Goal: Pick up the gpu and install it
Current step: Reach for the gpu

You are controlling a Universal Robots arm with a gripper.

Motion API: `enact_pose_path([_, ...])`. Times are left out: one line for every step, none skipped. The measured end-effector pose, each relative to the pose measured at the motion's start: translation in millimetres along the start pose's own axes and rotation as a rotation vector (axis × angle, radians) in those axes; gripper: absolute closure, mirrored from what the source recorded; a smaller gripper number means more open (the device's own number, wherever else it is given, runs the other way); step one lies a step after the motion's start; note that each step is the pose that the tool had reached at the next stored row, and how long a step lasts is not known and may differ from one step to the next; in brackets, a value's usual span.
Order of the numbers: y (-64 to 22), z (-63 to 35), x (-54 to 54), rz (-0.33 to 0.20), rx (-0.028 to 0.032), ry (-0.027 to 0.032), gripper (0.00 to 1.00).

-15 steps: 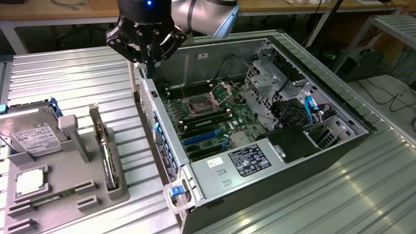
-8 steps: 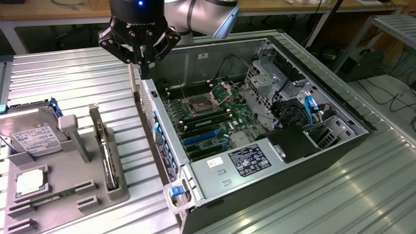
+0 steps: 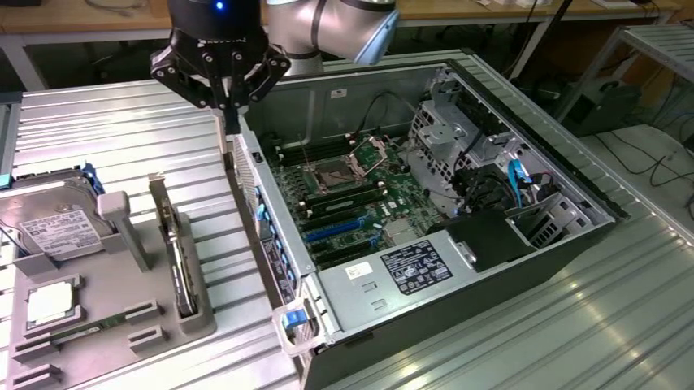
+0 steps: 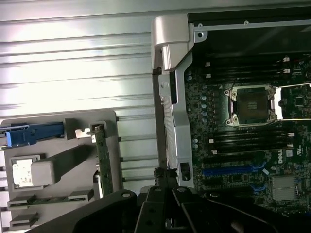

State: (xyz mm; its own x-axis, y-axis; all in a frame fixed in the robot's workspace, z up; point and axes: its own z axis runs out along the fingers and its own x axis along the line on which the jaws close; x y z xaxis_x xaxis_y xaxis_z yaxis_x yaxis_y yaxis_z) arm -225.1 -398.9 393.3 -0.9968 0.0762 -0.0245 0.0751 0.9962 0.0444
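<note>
The gpu [image 3: 179, 253] stands on its edge in a grey holder [image 3: 201, 321] on the table, at the exterior view's left, its silver bracket [image 3: 159, 203] pointing up. The wrist view catches the gpu [image 4: 103, 162] edge-on as a thin strip. My gripper [image 3: 231, 128] hangs above the left rim of the open computer case [image 3: 358, 313], well above and behind the gpu. Its fingers [image 4: 164, 178] are shut together, with nothing visible between them.
The holder also carries a silver hard drive [image 3: 54, 223] with blue rails, a processor [image 3: 49, 302] and a green memory stick [image 3: 81, 331]. Inside the case lies the motherboard [image 3: 358, 207] with blue slots [image 3: 331, 231] and an open socket [image 4: 252, 104]. Ribbed metal table [image 3: 141, 138] surrounds both.
</note>
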Motion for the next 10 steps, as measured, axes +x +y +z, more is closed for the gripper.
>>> enact_pose_path([-0.1,0.0,1.1,0.000,0.0000,0.0000,0.89])
enact_pose_path([-0.2,-0.1,2.5,0.000,0.0000,0.0000,0.89])
enact_pose_path([-0.3,-0.1,3.8,0.000,0.0001,0.0001,0.89])
enact_pose_path([-0.4,-0.2,5.2,0.000,0.0000,0.0000,0.89])
enact_pose_path([-0.5,-0.2,6.6,0.000,0.0001,0.0000,0.89])
enact_pose_path([-0.6,-0.3,8.0,0.000,0.0001,0.0001,0.89])
enact_pose_path([-0.7,-0.3,9.2,0.000,0.0000,0.0001,0.89])
enact_pose_path([-0.8,-0.3,11.2,0.000,0.0000,0.0000,0.89])
enact_pose_path([-1.0,-0.4,12.6,0.000,0.0000,0.0000,0.89])
enact_pose_path([-1.2,-0.4,15.3,0.000,0.0000,0.0000,0.89])
